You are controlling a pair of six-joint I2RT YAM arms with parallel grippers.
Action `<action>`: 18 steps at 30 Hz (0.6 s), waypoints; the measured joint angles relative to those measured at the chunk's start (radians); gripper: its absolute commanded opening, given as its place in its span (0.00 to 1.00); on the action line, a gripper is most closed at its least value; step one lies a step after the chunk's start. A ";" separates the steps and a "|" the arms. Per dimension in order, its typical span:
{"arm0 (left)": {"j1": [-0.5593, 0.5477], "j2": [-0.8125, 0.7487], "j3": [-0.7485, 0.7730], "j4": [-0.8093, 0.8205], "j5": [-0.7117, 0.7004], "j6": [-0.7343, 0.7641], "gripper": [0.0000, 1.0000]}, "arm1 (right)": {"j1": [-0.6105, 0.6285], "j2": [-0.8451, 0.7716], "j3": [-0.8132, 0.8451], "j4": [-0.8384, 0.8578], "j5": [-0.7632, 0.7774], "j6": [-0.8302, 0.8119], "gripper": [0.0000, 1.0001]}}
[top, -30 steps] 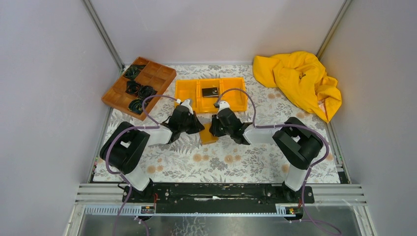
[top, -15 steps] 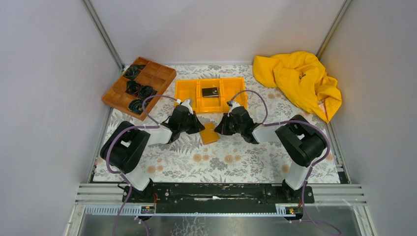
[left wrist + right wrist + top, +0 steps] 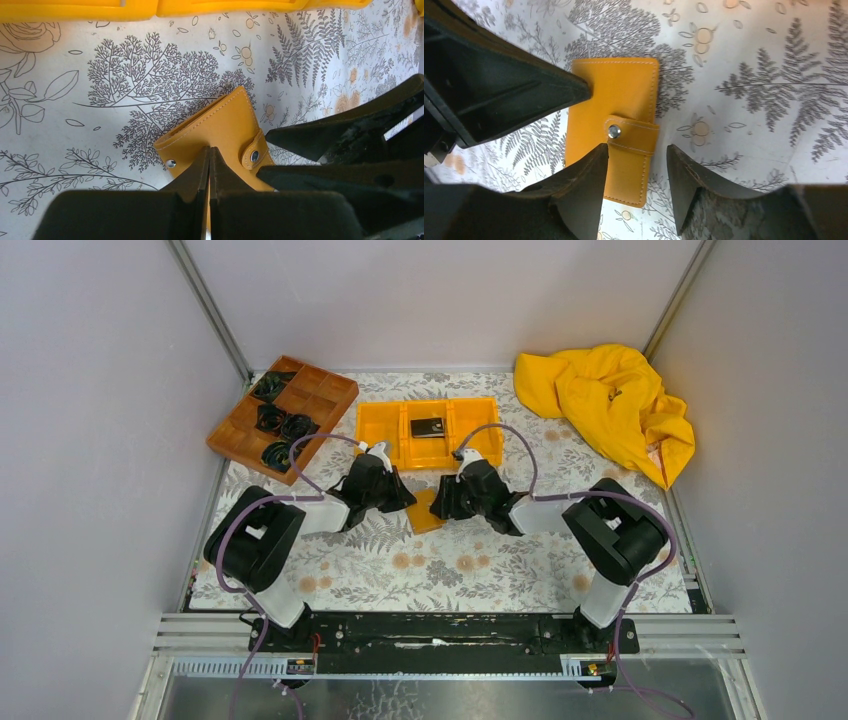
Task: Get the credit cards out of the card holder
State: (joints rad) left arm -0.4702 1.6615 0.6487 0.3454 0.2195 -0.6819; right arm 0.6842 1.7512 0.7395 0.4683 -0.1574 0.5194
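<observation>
The card holder (image 3: 424, 515) is a small orange-tan wallet lying flat on the floral cloth, folded shut, its strap snapped down. My left gripper (image 3: 209, 150) is shut, its joined tips resting on the card holder (image 3: 225, 120) near one edge. My right gripper (image 3: 637, 150) is open and straddles the strap end of the card holder (image 3: 614, 100): one finger over the leather, the other over the cloth beside it. A black credit card (image 3: 427, 427) lies in the middle compartment of the orange bin. No cards show at the holder.
The orange three-compartment bin (image 3: 380, 430) stands just behind the grippers. A brown wooden divided tray (image 3: 320, 390) with black coiled items sits at the back left. A crumpled yellow cloth (image 3: 610, 405) lies at the back right.
The right gripper drew back to the right, then came back left over the holder and opened its jaws. The left gripper and the holder have not moved.
</observation>
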 measured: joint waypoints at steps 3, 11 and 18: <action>0.001 0.000 0.000 0.001 0.002 -0.001 0.00 | 0.053 -0.002 0.031 -0.043 0.068 -0.050 0.55; 0.001 0.000 -0.001 0.001 0.002 -0.002 0.00 | 0.122 -0.002 0.056 -0.092 0.218 -0.140 0.62; 0.001 0.002 -0.001 0.004 0.003 -0.005 0.00 | 0.148 -0.002 0.092 -0.143 0.344 -0.196 0.65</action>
State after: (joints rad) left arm -0.4690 1.6634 0.6479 0.3496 0.2226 -0.6865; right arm 0.8318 1.7493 0.8314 0.3252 0.1864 0.3229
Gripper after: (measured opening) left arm 0.010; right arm 0.642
